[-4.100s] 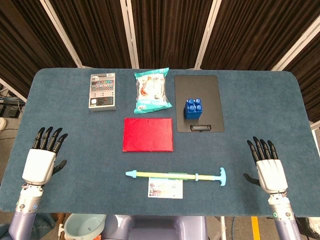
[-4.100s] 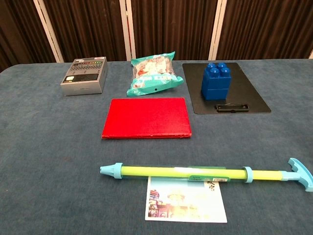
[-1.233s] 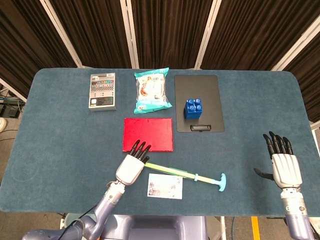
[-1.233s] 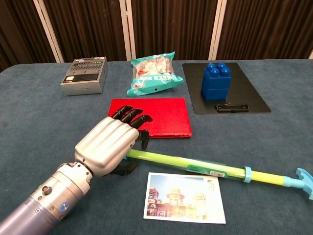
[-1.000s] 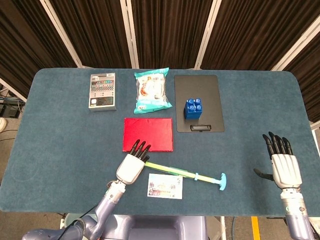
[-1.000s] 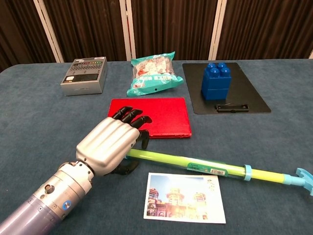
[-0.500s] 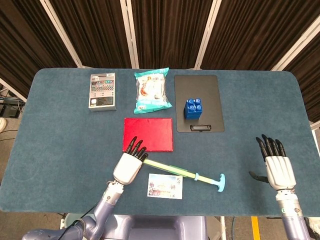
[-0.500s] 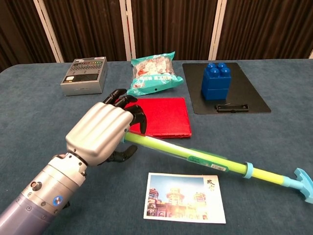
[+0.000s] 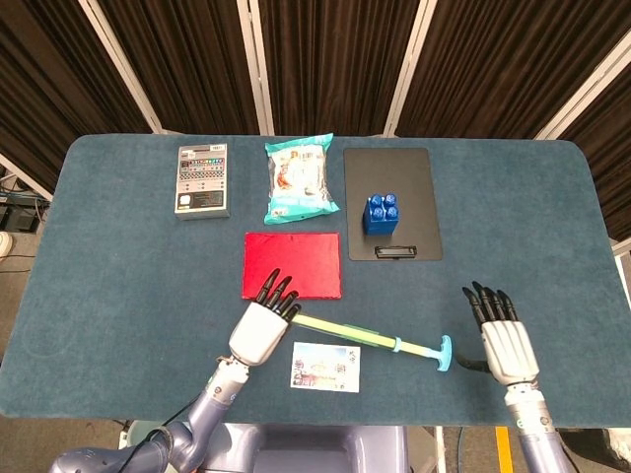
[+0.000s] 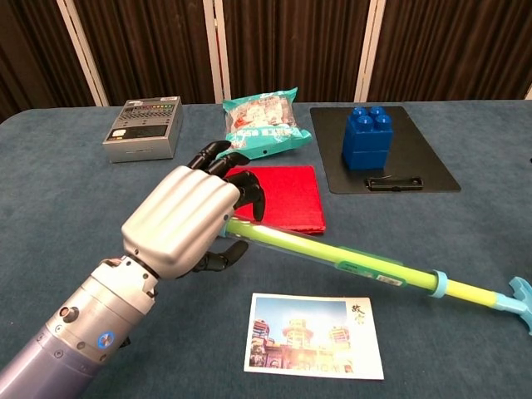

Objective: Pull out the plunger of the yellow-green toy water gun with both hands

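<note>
The yellow-green toy water gun (image 9: 345, 332) (image 10: 332, 259) runs from lower centre to the right, its nozzle end lifted. My left hand (image 9: 259, 328) (image 10: 184, 219) grips that end, hiding the nozzle. Its light-blue T-handle (image 9: 445, 352) (image 10: 522, 302) ends the plunger rod at the right. My right hand (image 9: 505, 341) is open, fingers spread, just right of the T-handle and apart from it; the chest view does not show it.
A postcard (image 9: 325, 367) (image 10: 314, 336) lies in front of the gun. Behind it are a red pad (image 9: 292, 264) (image 10: 285, 196), a black clipboard (image 9: 389, 202) carrying a blue block (image 9: 381, 213) (image 10: 367, 137), a snack bag (image 9: 299, 178), and a grey box (image 9: 201, 179).
My left hand came in from the table's left edge, took hold of the gun's nozzle end and lifted it. My right hand has moved left toward the T-handle.
</note>
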Available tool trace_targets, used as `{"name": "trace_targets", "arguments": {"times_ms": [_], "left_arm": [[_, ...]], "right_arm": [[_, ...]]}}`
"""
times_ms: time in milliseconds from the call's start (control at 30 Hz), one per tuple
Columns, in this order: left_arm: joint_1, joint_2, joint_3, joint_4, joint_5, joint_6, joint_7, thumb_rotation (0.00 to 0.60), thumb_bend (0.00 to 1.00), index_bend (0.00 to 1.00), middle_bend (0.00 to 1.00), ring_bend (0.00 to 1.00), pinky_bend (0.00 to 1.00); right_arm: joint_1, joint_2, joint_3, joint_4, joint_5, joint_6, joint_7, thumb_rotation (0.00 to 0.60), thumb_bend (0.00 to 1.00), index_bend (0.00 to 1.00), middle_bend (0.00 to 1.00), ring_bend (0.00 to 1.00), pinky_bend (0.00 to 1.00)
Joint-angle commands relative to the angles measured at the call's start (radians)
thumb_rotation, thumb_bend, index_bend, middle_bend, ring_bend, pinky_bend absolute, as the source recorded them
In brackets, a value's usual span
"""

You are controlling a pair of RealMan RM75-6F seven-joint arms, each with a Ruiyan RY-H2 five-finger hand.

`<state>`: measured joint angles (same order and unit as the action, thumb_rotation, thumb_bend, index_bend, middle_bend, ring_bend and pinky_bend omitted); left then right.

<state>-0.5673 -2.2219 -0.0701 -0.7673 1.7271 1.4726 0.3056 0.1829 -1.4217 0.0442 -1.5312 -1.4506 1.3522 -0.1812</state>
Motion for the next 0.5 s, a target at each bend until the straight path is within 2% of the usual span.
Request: {"name": "trace_targets", "arguments": {"times_ms": [33, 233, 500], "left_arm": [[-0.008, -0.011, 0.006, 0.016, 0.002, -0.01, -0.008, 0.6, 0.54, 0.79, 0.32, 0.12, 0.05], [-0.016, -0.042, 0.014, 0.053, -0.007, -0.037, -0.017, 0.6, 0.54, 0.79, 0.32, 0.12, 0.05], [-0.024, -0.047, 0.019, 0.072, -0.003, -0.022, -0.018, 0.6, 0.54, 0.79, 0.32, 0.12, 0.05]], "right_arm": [[0.001, -0.05, 0.005, -0.012, 0.019, -0.004, -0.041, 0.6, 0.08, 0.17, 0.0, 0.0, 0.0], [0.001, -0.162, 0.048, 0.013, 0.09, 0.004, -0.064, 0.6, 0.17, 0.28, 0.02, 0.0, 0.0], [-0.009, -0.179, 0.039, 0.019, 0.102, 0.016, -0.109, 0.6, 0.19, 0.33, 0.02, 0.0, 0.0]]}}
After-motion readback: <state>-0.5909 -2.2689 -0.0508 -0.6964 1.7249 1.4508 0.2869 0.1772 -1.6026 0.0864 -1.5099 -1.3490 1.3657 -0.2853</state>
